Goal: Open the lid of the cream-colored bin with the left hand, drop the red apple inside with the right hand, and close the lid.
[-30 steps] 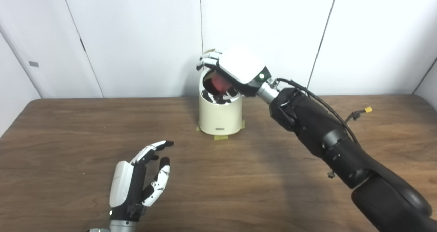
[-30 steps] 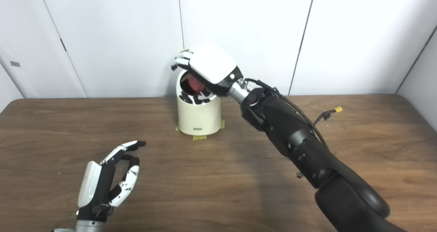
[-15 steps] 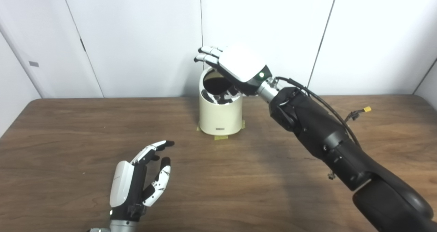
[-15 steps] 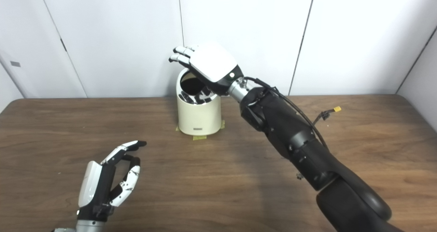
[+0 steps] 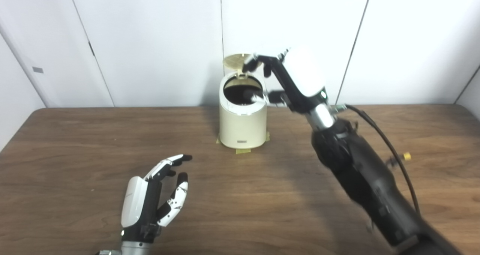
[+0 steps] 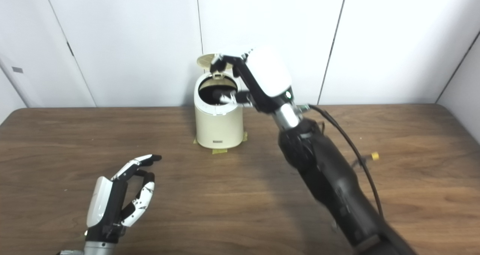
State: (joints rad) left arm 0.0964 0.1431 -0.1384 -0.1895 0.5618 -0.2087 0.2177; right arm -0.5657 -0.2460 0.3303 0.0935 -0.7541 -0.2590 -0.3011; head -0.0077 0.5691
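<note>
1. My right hand (image 5: 296, 77) is up beside the cream-colored bin (image 5: 242, 120), just to its right, with my forearm rising steeply from the lower right of the view.
2. That hand is spread and holds nothing: the fingers (image 5: 258, 62) reach out over the top of the bin toward the lid (image 5: 235, 60), and the thumb sticks out lower down, level with the bin's rim.
3. The fingertips look to be at the lid's right edge (the picture is a little blurred there, so I cannot tell if they truly touch it).
4. The lid is raised, standing up at the back of the bin, and the round mouth below it is dark.
5. I cannot see the red apple anywhere; the inside of the bin is too dark to show what lies in it.
6. The bin stands upright at the far side of the table (image 5: 75, 142), close to the white wall, with bits of yellow tape (image 5: 242, 150) at its base.
7. My left hand (image 6: 116, 198) rests low over the near left part of the table, well apart from the bin, fingers loosely apart and empty, palm turned toward the right.
8. A black cable (image 6: 348, 142) with a small yellow connector hangs along my right forearm.
</note>
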